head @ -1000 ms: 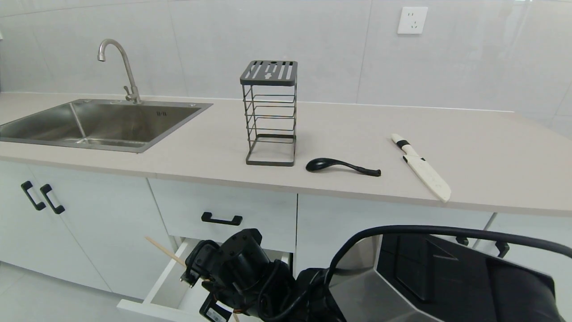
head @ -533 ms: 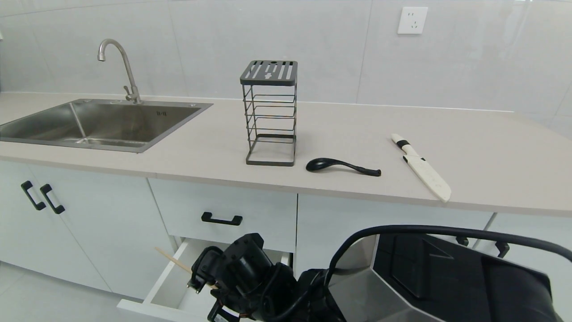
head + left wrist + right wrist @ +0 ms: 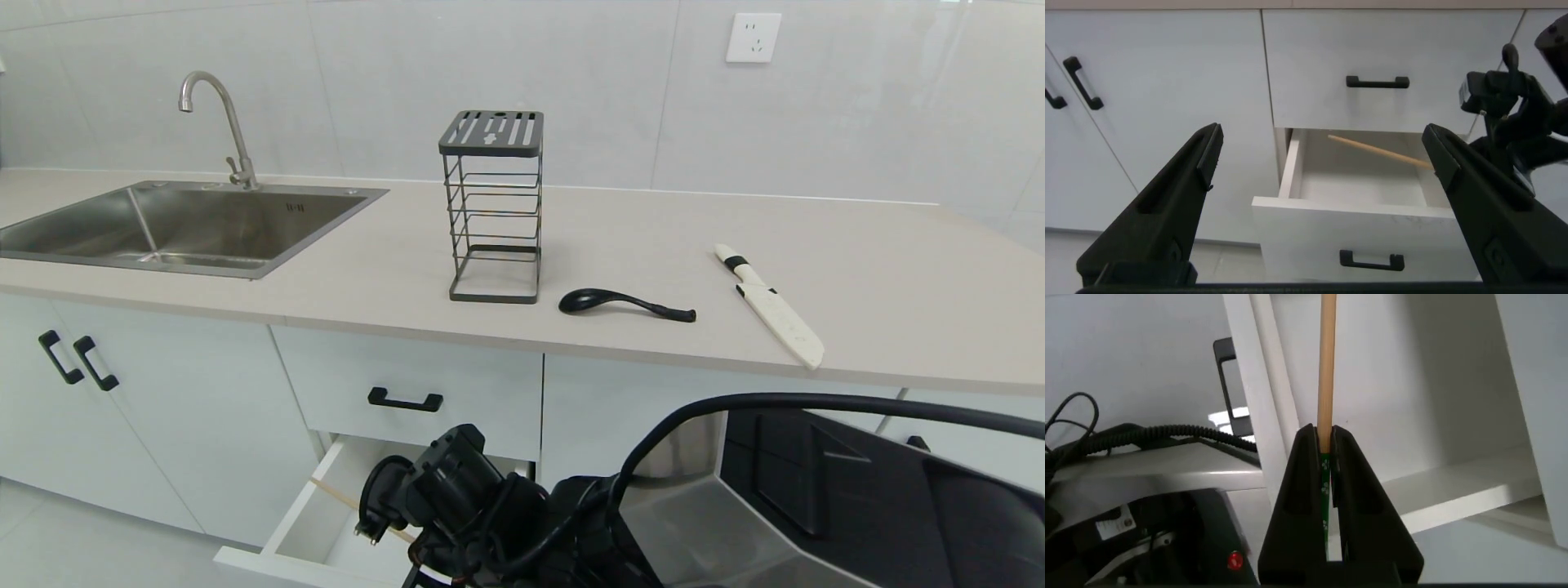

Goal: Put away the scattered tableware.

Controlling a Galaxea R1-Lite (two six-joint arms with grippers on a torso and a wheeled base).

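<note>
— Down at the drawer [image 3: 287, 523], in the head view, the right claw [image 3: 371, 527] has sunk lower over the last second. The chopstick [image 3: 333, 492] it carries stuck up above the drawer's rim then, and now slants down across its opening.

— So that piece is nearly stowed?

— Likely, with only the release left to do. The spoon [image 3: 624, 304] and knife [image 3: 771, 309] lie on the counter [image 3: 392, 278], well apart from the arm, so most of the job remains.

— And the left wrist view?

— The left claw [image 3: 1321, 135] hangs spread wide in front of the cabinet. It holds nothing and faces the drawer. Beyond it the chopstick crosses the drawer's mouth at a slant, one end running to the right claw.

— The right wrist view?

— There the right claw's jaws are clamped tight on the chopstick's end. The stick runs straight out from them over the drawer's white inside. Whether its tip touches the drawer floor cannot be told.
</note>
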